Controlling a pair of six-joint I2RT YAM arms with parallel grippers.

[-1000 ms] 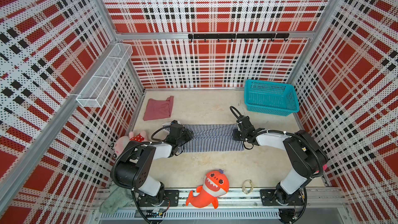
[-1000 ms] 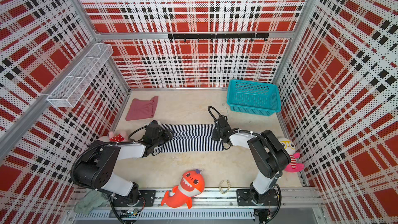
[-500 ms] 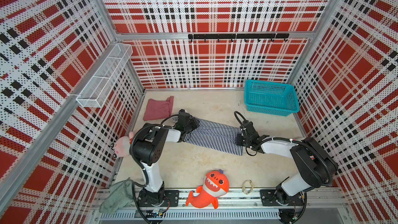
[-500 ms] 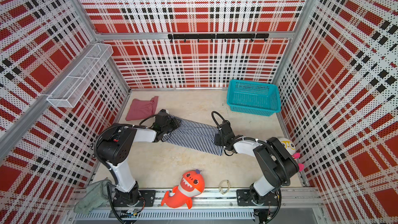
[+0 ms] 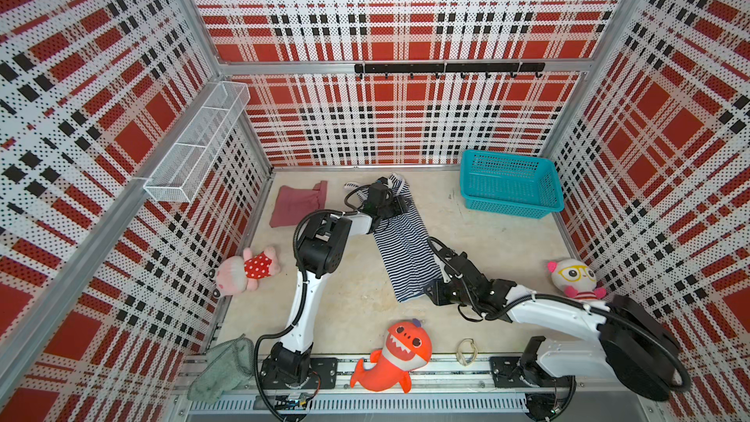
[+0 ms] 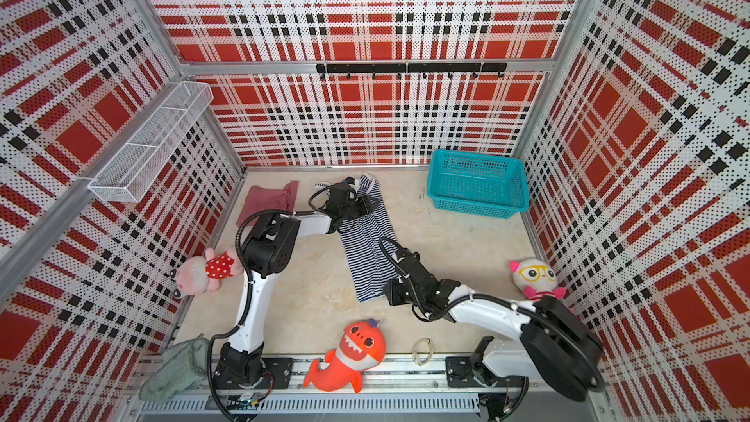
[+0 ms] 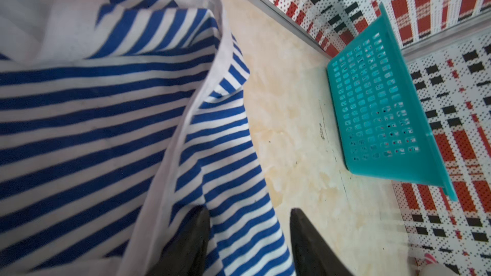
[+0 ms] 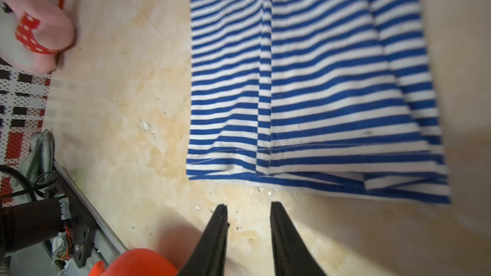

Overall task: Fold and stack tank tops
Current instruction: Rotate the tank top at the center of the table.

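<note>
The striped tank top [image 5: 406,245] lies flat on the bench [image 5: 349,302] as a long narrow band. Its sides are already brought in lengthwise, the strap end points toward the back wall and the hem toward the front. The maroon tank top [image 5: 298,205] sits apart from it near the back left corner, as a compact, roughly squared bundle that looks already folded.

As I judge it, one top is finished and the striped one is about half done. The crosswise folds are left, and then it has to be set on the maroon one. Nothing is stacked yet.

The left pincer [image 7: 248,209] is at the strap end. Its jaws are spread, one finger over the striped cloth and the other over bare bench, with the cloth's edge lying between them. From the wrist view it does not seem to be nipping anything, though the tips are partly cut off there.

The right pincer [image 8: 248,204] is just short of the hem. Its jaws are parted over bare bench and touch no cloth.

The left arm rises from its base to a bent elbow, then runs low toward the back of the bench. The right arm stretches low and nearly flat from the front right, aimed at the hem. The teal basket [image 5: 511,207] stands well apart from both tops.
</note>
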